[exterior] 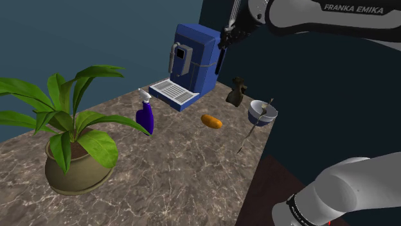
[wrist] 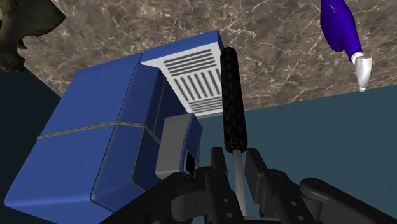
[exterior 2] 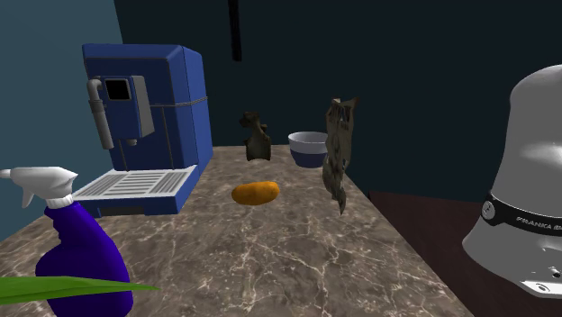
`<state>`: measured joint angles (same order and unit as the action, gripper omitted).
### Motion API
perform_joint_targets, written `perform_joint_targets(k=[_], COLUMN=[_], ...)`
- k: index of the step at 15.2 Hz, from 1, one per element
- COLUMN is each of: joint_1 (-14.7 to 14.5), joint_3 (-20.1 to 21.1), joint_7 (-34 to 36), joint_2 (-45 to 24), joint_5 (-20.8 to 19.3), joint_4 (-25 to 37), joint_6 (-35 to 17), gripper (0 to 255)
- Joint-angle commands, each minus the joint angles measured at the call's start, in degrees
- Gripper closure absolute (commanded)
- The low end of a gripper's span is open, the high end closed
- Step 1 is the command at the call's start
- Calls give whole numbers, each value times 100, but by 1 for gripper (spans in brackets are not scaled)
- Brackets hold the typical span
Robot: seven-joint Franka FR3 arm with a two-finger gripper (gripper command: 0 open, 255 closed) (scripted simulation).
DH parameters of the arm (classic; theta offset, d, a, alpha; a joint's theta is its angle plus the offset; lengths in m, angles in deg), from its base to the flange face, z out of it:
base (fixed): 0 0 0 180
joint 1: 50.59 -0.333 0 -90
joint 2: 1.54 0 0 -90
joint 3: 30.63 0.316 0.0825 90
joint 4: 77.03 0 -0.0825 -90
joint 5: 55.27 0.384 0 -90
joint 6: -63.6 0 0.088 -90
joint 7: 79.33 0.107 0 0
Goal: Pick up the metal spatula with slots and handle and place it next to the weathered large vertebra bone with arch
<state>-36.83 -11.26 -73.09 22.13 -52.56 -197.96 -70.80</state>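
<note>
Blue coffee machine (exterior: 193, 54), purple bottle (exterior: 146, 117), black-handled grey spatula (wrist: 230, 95).

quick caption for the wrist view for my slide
Pincer clasps the spatula above the blue coffee machine and marbled counter.

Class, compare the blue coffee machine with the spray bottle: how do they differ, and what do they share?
The coffee machine is large and boxy; the spray bottle small and rounded. The machine has a pale slatted tray; the bottle a white trigger head. Both stand upright on the marbled counter.
</note>
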Motion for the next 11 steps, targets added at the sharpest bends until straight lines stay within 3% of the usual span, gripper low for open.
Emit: perform_joint_targets(k=[1, 11], joint_1=[50, 321], joint_3=[-208, -1034], joint_7=[-293, -1587], joint_2=[-179, -1324], joint_5=[39, 335], joint_4=[84, 1120], joint_6=[-84, -113], gripper=[255, 255])
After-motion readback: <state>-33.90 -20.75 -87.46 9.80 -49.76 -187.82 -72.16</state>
